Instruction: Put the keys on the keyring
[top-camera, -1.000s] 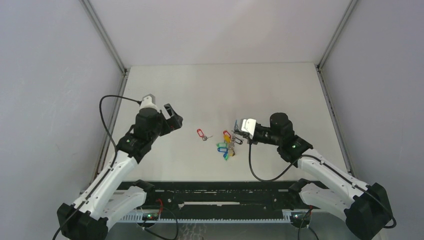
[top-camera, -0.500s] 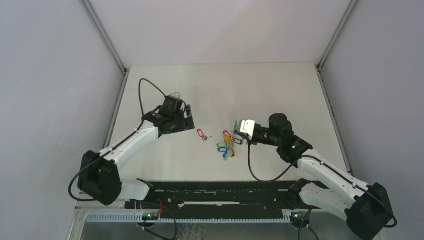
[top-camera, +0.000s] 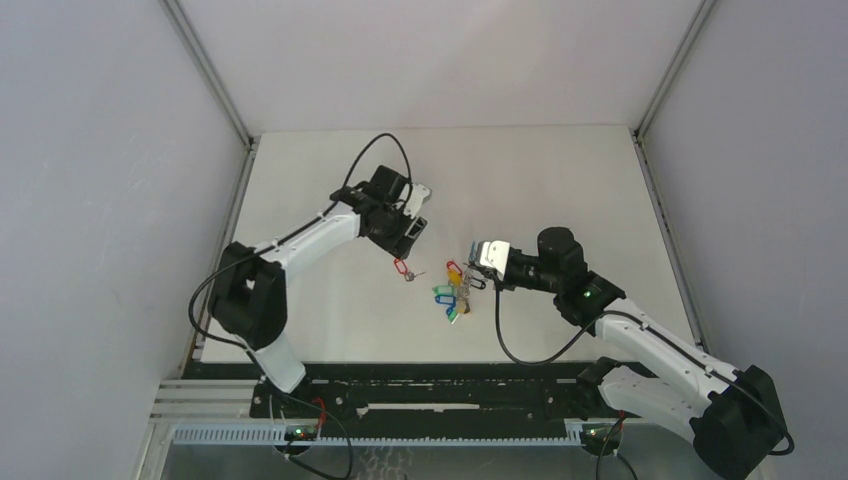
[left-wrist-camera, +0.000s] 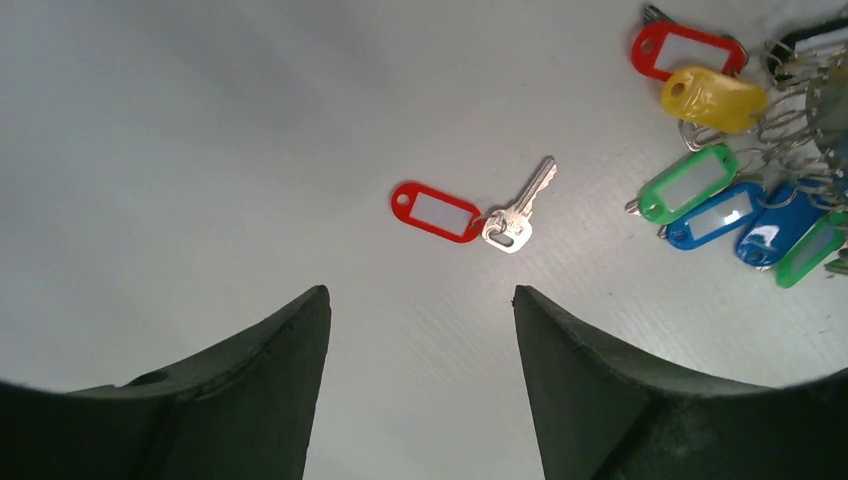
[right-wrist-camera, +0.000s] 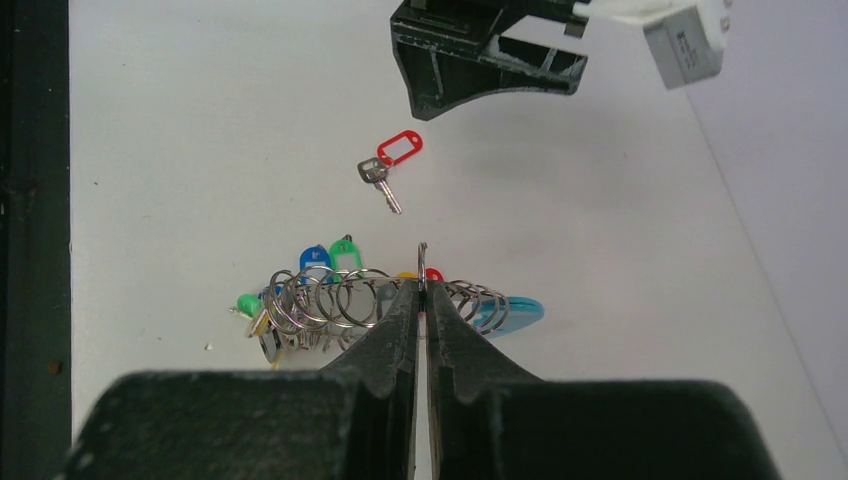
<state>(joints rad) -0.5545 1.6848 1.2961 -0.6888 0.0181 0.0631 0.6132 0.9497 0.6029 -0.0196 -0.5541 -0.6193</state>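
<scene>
In the top view, the left gripper (top-camera: 405, 233) has been swung from the table's left side to a spot just beyond the small silver metal key with a red oval plastic tag (top-camera: 404, 268). The key itself has not been shifted on the white table (top-camera: 560, 180). A pick-up is judged to be the step in hand; threading is not yet begun. The right gripper (top-camera: 474, 265) has been kept at the large keyring of grey metal loops and a light-blue band (top-camera: 455, 288), near the key's right.

In the left wrist view, the jaws are held wide apart with nothing between them. The key (left-wrist-camera: 478, 220) lies flat ahead, roughly in line with the gap.

In the right wrist view, the fingers are pressed together on a wire of the keyring (right-wrist-camera: 330, 300). The key (right-wrist-camera: 385, 170) lies apart beyond it, below the left gripper.
</scene>
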